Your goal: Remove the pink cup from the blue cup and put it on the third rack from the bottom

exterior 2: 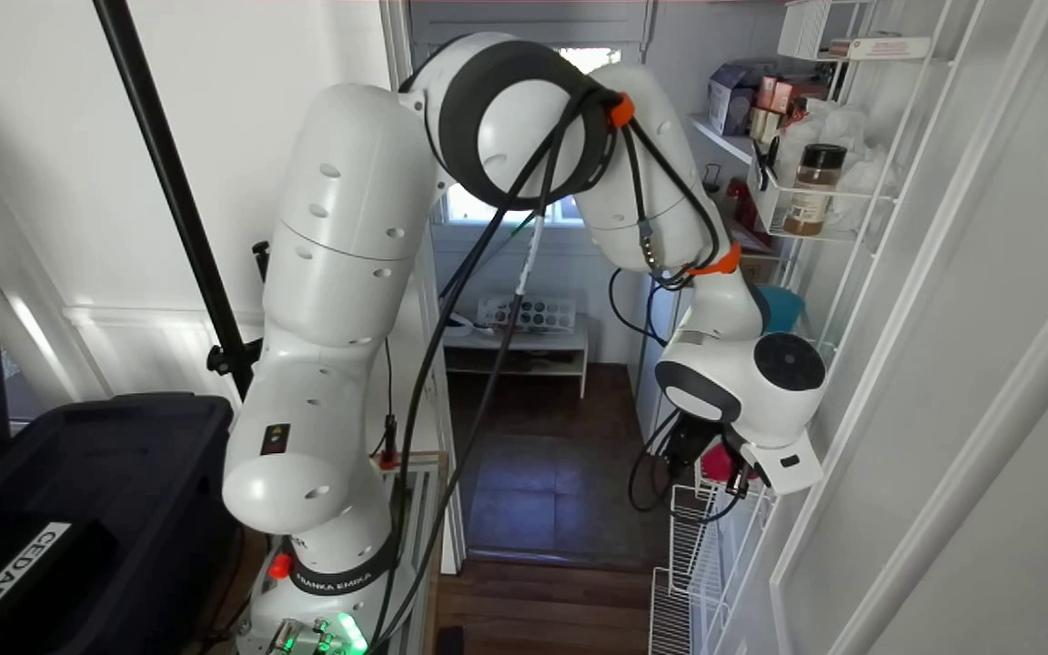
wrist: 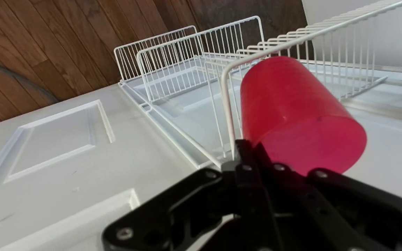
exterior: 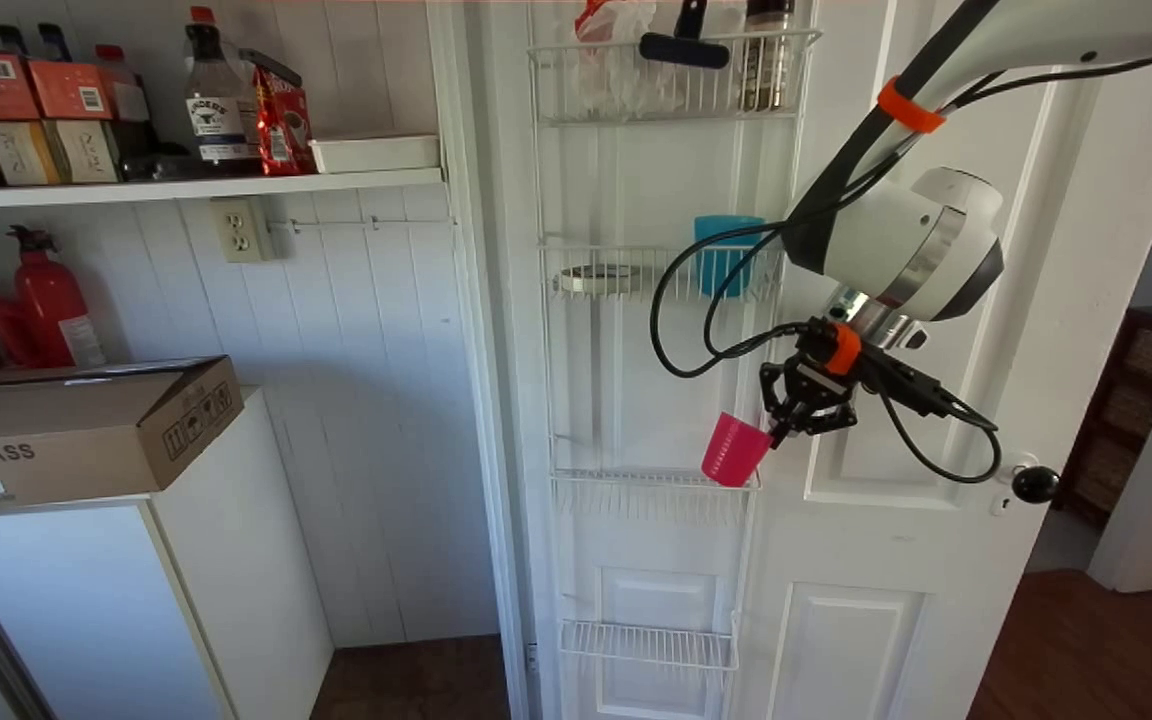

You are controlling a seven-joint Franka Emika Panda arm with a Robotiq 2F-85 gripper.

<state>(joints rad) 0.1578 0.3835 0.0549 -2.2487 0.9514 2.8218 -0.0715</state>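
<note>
The pink cup hangs tilted, mouth up and toward my gripper, at the right end of a white wire tier. In the wrist view two tiers show below this tier, so it appears to be the third rack from the bottom. My gripper is shut on the rim of the pink cup. I cannot tell whether the cup's base touches the wires. In an exterior view the pink cup is mostly hidden by the wrist. The blue cup stands apart on the tier above, partly behind my cables.
A round lid-like thing lies on the blue cup's tier. The next tier up holds a plastic bag, a black-handled tool and a jar. The rack hangs on a white door with a black knob. Loose cables loop around my wrist.
</note>
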